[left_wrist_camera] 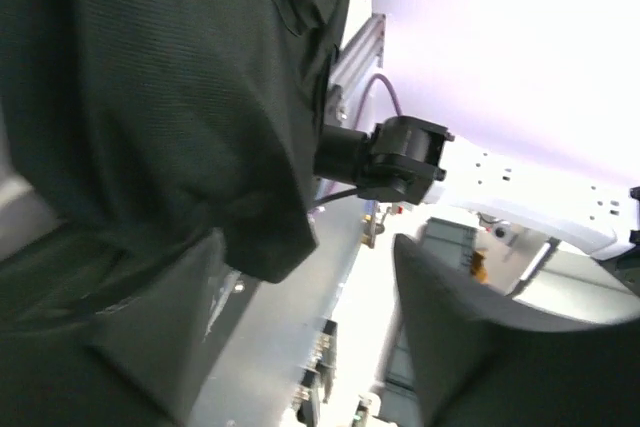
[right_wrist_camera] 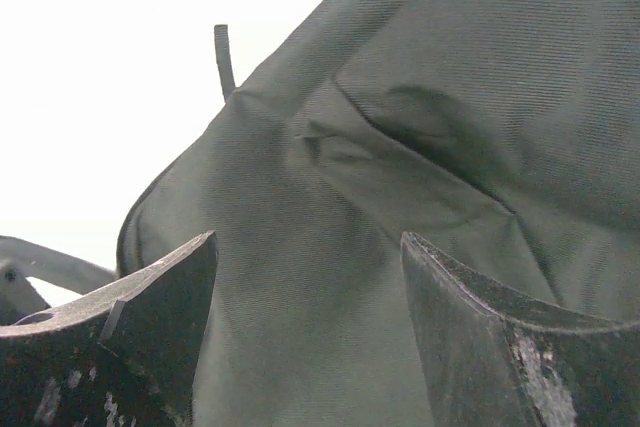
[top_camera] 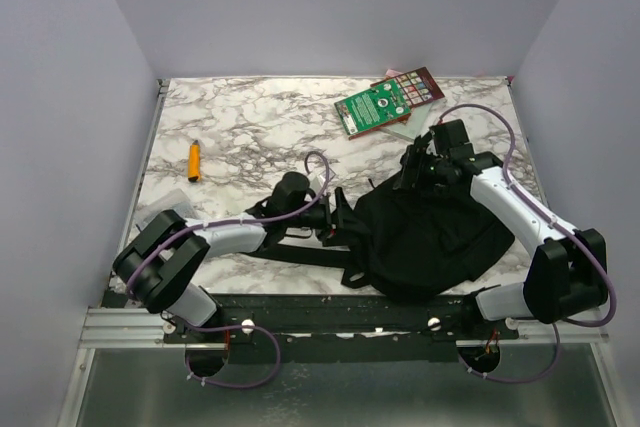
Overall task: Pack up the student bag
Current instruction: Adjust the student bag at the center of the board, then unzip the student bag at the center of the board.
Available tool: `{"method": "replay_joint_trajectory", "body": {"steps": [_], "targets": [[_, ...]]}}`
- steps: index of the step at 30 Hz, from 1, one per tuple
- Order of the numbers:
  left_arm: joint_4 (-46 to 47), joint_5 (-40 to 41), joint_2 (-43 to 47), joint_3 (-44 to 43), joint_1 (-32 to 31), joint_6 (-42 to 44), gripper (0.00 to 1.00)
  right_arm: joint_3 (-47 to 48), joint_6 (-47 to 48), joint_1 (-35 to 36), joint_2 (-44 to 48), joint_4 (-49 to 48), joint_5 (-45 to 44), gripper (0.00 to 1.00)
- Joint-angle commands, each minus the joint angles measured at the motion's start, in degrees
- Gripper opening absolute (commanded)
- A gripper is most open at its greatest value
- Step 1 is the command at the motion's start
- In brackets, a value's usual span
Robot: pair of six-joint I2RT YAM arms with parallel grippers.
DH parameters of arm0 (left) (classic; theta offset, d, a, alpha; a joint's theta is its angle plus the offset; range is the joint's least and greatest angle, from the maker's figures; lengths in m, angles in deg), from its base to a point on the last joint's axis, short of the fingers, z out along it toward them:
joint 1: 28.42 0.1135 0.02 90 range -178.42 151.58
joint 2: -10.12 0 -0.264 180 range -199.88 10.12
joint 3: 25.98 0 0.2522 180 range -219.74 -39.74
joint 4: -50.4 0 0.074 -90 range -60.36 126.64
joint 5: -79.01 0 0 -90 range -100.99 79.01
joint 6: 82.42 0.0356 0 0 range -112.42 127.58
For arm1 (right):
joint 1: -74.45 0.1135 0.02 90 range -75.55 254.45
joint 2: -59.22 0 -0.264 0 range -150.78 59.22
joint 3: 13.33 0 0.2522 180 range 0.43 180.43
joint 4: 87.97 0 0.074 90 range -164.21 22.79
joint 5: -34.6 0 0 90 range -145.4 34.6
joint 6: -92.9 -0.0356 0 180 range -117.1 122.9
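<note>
Left arm (top_camera: 225, 237) is stretched low across the table from its base, elbow folded back near the front corner, forearm running rightward. The left gripper (top_camera: 335, 217) sits right at the left edge of the student bag (top_camera: 430, 232). On the wrist view its fingers (left_wrist_camera: 160, 347) stand apart, a fold of black fabric draped against one of them, and nothing is pinched between them.

Over to the right arm (top_camera: 520, 207): it rises from its base, bends at the elbow by the right wall and reaches back and leftward, bringing the right gripper (top_camera: 412, 179) in at the bag's far upper edge. Its jaws are wide, and both fingers (right_wrist_camera: 500, 347) frame a stretch of dark weave; whether they touch it, I cannot tell.

The bag lies slumped in the middle-right of the white marble table (top_camera: 250, 117), with its long straps (top_camera: 300, 252) trailing left under the left forearm.

At the back of the table a green-covered book (top_camera: 372, 107) lies tilted, with a red-bordered card (top_camera: 415, 85) just behind it. An orange marker (top_camera: 194, 160) rests well apart on the left. Pale lilac walls (top_camera: 100, 47) close in on three sides, and a metal rail (top_camera: 300, 332) runs along the near edge
</note>
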Motion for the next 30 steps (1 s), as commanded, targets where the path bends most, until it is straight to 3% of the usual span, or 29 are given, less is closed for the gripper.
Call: {"method": "replay_joint_trajectory", "body": {"steps": [1, 4, 8, 16, 22, 27, 30], "targets": [[-5.77, 0.78, 4.60, 1.67, 5.23, 4.72, 0.80, -1.39, -1.49, 2.24, 0.74, -2.70, 6.45, 0.77], [-22.08, 8.67, 5.90, -5.59, 6.42, 14.60, 0.83, -3.50, -2.65, 3.82, 0.77, -4.18, 6.36, 0.77], [-35.35, 17.05, 2.35, -16.68, 6.42, 21.25, 0.81, -6.22, -4.66, 6.20, -0.06, -6.58, 6.82, 0.77], [-37.51, 12.46, -8.69, -25.45, 3.66, 24.42, 0.83, -6.13, -3.87, 7.67, 0.52, -4.40, 3.36, 0.77], [-37.48, 10.30, -12.01, -26.32, 3.65, 25.52, 0.57, -7.99, -5.55, 7.72, 2.74, -1.01, -1.09, 0.76], [-37.02, 10.34, -12.68, -27.71, 5.06, 27.63, 0.10, -9.94, -6.90, 7.71, 3.65, 1.12, -4.10, 0.76], [-36.30, 9.74, -12.33, -28.36, 6.37, 27.13, 0.03, -11.34, -8.39, 7.70, 4.54, 1.74, -4.64, 0.76]]}}
